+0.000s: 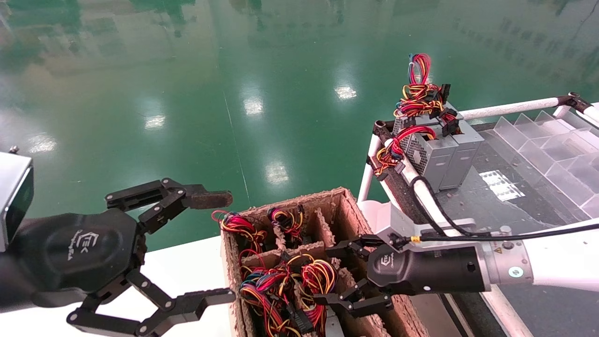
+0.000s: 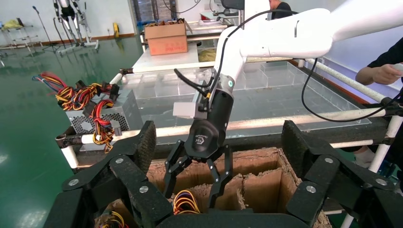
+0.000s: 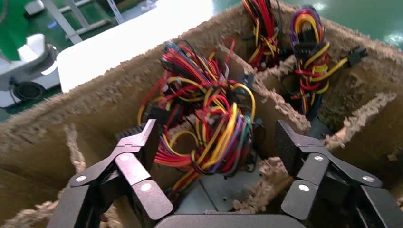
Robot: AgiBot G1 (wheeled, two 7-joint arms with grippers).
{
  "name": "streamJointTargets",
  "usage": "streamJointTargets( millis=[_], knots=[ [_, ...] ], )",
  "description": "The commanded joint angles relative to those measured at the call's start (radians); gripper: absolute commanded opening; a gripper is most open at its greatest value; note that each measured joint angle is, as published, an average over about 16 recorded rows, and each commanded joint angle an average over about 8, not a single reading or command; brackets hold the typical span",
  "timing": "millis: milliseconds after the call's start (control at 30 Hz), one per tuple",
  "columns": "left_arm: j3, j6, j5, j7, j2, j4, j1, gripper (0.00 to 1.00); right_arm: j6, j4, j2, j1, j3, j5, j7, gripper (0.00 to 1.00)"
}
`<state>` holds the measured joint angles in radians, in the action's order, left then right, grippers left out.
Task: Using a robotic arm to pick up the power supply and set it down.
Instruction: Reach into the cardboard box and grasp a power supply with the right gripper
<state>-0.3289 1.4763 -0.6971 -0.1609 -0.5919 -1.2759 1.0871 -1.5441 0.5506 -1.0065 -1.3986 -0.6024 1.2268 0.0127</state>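
A brown cardboard box (image 1: 348, 210) with dividers holds several power supplies. My right gripper (image 1: 328, 274) reaches down into one of its cells, open. In the right wrist view its fingers (image 3: 142, 140) straddle a power supply (image 3: 223, 190), a grey metal box topped by a tangle of red, yellow and purple wires (image 3: 214, 118); they do not touch it. My left gripper (image 1: 222, 247) hangs wide open and empty beside the box's left side, over the white table edge. The left wrist view shows the right gripper (image 2: 196, 190) dipping into the box (image 2: 266, 187).
Two grey power supplies (image 1: 440, 154) with wire bundles stand on the dark table at right, behind a white pipe rail (image 1: 510, 108). Clear acrylic dividers (image 1: 552, 145) lie farther right. A person's hand (image 2: 385, 73) shows at the far side. Green floor lies beyond.
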Motion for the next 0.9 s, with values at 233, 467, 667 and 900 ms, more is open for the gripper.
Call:
streamJointTargets(
  millis=[233,467,667,900],
  knots=[
    [0.0,0.0,0.0,0.0,0.0,0.0,0.0,1.0,0.001,-0.066,-0.027,-0.013,-0.012,0.012,-0.05,0.0],
    [0.0,0.0,0.0,0.0,0.0,0.0,0.0,1.0,0.001,-0.118,-0.047,-0.022,-0.018,0.015,-0.093,0.0],
    [-0.001,0.0,0.0,0.0,0.0,0.0,0.0,1.0,-0.001,-0.155,-0.062,-0.026,-0.021,0.013,-0.121,0.0],
    [-0.001,0.0,0.0,0.0,0.0,0.0,0.0,1.0,-0.012,-0.173,-0.065,-0.028,-0.019,0.001,-0.156,0.0]
  ],
)
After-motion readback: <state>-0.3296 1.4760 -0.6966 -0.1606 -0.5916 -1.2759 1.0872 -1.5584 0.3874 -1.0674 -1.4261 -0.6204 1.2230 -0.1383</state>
